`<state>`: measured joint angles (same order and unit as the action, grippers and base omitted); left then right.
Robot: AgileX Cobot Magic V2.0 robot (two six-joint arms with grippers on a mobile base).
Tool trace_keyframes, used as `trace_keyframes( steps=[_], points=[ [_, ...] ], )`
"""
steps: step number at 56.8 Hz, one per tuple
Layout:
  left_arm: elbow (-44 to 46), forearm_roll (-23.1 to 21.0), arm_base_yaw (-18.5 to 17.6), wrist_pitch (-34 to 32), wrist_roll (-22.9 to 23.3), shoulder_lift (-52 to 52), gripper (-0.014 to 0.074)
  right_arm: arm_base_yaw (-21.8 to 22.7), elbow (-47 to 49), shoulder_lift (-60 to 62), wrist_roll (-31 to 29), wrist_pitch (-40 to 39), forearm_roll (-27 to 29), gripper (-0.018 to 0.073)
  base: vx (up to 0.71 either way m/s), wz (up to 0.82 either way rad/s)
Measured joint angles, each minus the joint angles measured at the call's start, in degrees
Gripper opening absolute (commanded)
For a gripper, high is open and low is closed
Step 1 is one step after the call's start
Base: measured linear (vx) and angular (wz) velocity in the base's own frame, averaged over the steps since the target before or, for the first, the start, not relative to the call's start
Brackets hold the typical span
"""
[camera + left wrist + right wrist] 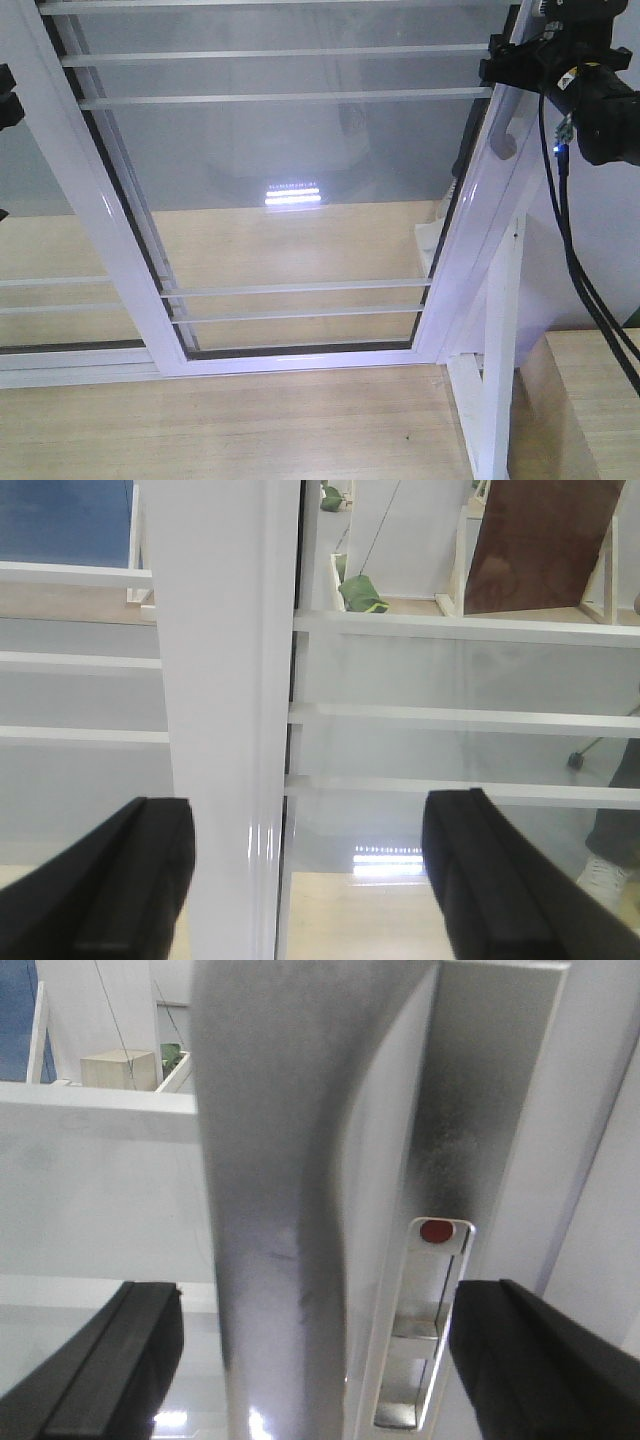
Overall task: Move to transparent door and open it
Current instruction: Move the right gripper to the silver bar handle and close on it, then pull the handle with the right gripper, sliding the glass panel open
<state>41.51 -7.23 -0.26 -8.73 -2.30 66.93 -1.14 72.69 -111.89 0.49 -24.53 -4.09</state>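
Note:
The transparent door (300, 355) fills the front view, clear glass in a white frame with paired white bars. Its curved silver-grey handle (504, 138) runs down the right stile. My right gripper (508, 62) is up against that stile. In the right wrist view it (320, 1360) is open, and the handle (270, 1210) stands between its black fingers (110, 1360), apart from both. My left gripper (310, 880) is open too, with the white frame stile (220, 730) between its fingers, nearer the left one.
A barred glass panel without a handle (60, 295) overlaps the door on the left. A white support brace (500, 340) stands lower right, beside a wooden surface (590, 400). A latch slot with a red dot (435, 1232) sits right of the handle. Wooden floor (250, 420) lies below.

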Motion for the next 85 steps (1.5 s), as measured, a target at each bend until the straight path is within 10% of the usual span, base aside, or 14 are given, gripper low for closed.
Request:
trace_keyframes(
  steps=[20, 53, 85],
  points=[
    [0.00, 0.00, 0.00, 0.96, -0.02, 0.00, 0.0575, -0.46, 0.12, -0.16, 0.19, 0.22, -0.62, -0.0016, 0.00, 0.00],
    [0.00, 0.00, 0.00, 1.02, -0.02, 0.00, 0.0575, -4.56, 0.29, -0.28, 1.36, 0.54, -0.60, -0.0009, 0.00, 0.00],
    [0.00, 0.00, 0.00, 1.02, -0.07, 0.00, 0.0575, -20.82, 2.15, -2.45, 1.26, -2.16, -0.40, -0.0009, 0.00, 0.00]
  ],
)
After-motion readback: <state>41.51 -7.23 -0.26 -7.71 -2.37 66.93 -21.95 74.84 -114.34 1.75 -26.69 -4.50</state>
